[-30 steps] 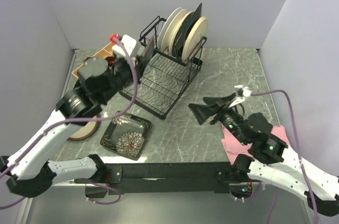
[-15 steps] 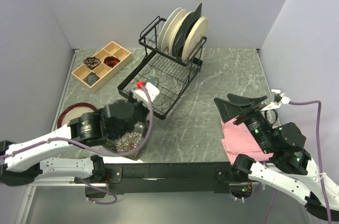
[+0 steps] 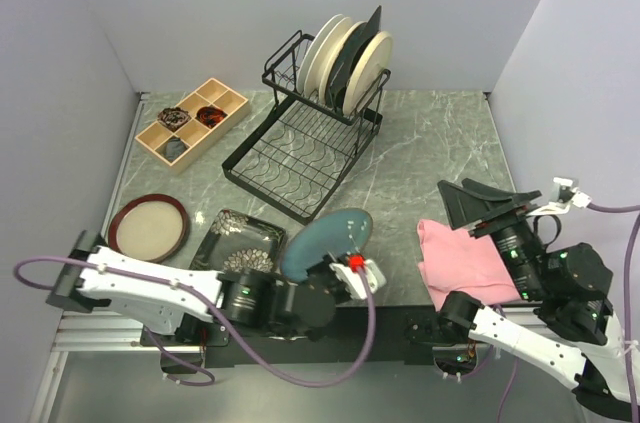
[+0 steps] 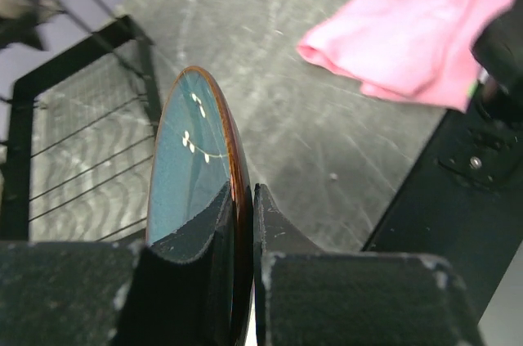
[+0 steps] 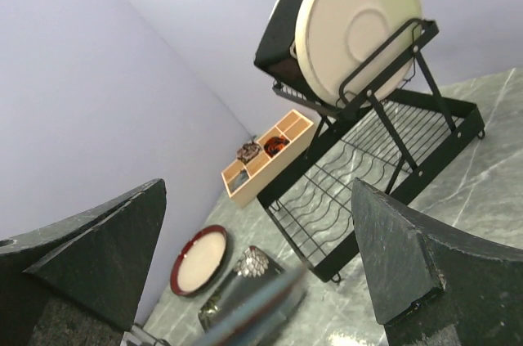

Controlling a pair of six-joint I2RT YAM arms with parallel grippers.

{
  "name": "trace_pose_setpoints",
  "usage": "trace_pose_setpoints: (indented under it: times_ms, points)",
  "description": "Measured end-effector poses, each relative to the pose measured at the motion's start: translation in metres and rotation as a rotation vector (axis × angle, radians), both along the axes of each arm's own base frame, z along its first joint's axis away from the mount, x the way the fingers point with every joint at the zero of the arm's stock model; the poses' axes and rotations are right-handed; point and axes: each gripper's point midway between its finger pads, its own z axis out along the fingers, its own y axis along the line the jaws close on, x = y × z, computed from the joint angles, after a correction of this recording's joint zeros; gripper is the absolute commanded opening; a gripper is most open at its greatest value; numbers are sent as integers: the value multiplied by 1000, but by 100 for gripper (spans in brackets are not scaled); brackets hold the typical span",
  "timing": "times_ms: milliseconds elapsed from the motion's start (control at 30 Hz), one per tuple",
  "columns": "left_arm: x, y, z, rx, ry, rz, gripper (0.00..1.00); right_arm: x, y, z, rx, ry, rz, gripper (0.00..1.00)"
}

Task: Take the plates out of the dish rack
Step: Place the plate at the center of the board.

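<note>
1. Step in hand: carrying a plate off to be set down. My left gripper [image 4: 245,203] is clamped on the edge of the round teal plate with the thin brown rim [image 3: 325,241]. The wrist view shows the rim pinched between both fingers, plate on edge.
2. Where it is: at the near edge of the grey marbled table [image 3: 420,143], right by the near corner of the big black wire dish rack [image 3: 300,153]. It sits between the black square plate with white flowers [image 3: 238,253] and the folded pink cloth [image 3: 465,258]. It's not touching the tabletop.
3. My right gripper [image 5: 260,199] is wide open and holding nothing. It hangs over the pink cloth, facing the rack.
4. Progress, my guess: partway. The flowered square plate and a tan round plate with a dark brown rim [image 3: 148,228] lie flat on the table. The rack's upright slots hold a white round plate [image 3: 322,48], a cream round plate [image 3: 375,63] and at least one dark one between them.
5. Next move, as I see it: tip the teal plate flat and lower it onto bare table before letting go. It needs to stay off the flowered plate and the cloth.
6. Then one arm reaches back for an upright plate, probably the cream one at the end.
</note>
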Motion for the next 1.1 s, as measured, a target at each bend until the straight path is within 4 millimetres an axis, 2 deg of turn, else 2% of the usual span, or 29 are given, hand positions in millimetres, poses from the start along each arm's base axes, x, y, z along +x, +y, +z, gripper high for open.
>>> trace_pose_setpoints:
  times_ms: [133, 300, 600, 733, 900, 967, 1000, 1033, 1100]
  points:
    - [-9, -21, -38, 60, -14, -38, 1, -4, -12, 5, 17, -6, -18, 100]
    - [-18, -46, -74, 127, -32, -111, 1, -10, -24, 7, 34, -11, -33, 100]
    - [-38, -88, -136, 232, -39, -255, 1, -11, -28, 6, 35, -13, -43, 100]
    - [-33, -96, -167, 286, -18, -281, 1, -11, -29, 5, 30, -13, -44, 100]
    - [-11, -103, -174, 290, -34, -264, 1, -13, -32, 5, 32, -18, -44, 100]
    - [-5, -106, -178, 290, -41, -262, 5, -14, -34, 5, 33, -22, -45, 100]
    - [-3, -108, -181, 296, -46, -262, 13, -14, -34, 6, 33, -24, -46, 100]
    - [-1, -110, -187, 305, -49, -262, 16, -14, -35, 6, 33, -26, -46, 100]
    - [1, -112, -198, 322, -48, -265, 18, -14, -35, 6, 29, -28, -47, 100]
